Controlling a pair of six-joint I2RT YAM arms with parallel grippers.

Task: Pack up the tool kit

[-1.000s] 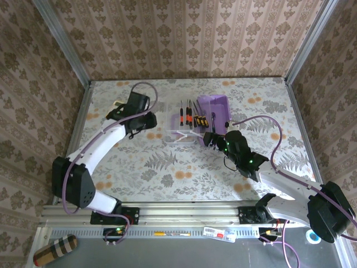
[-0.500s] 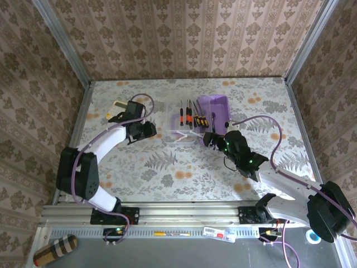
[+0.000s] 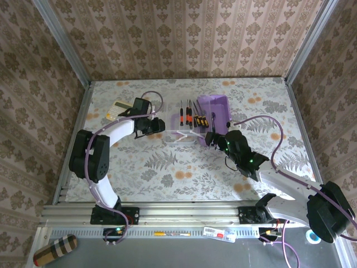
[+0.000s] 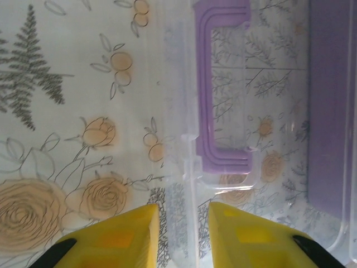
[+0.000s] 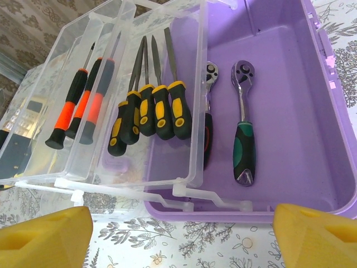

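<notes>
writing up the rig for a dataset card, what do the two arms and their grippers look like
The left arm and right arm have white links between bulky black joint housings, each trailed by a looping purple cable. Small green lights glow on the right arm's black wrist. The left gripper and right gripper end in chunky yellow fingers.

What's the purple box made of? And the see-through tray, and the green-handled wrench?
Purple box: looks like smooth plastic, evenly coloured with moulded edges. See-through tray: probably hard clear plastic; tools show through its walls. Green-handled wrench: shiny silver shaft, likely metal; the grip may be rubber or plastic.
</notes>
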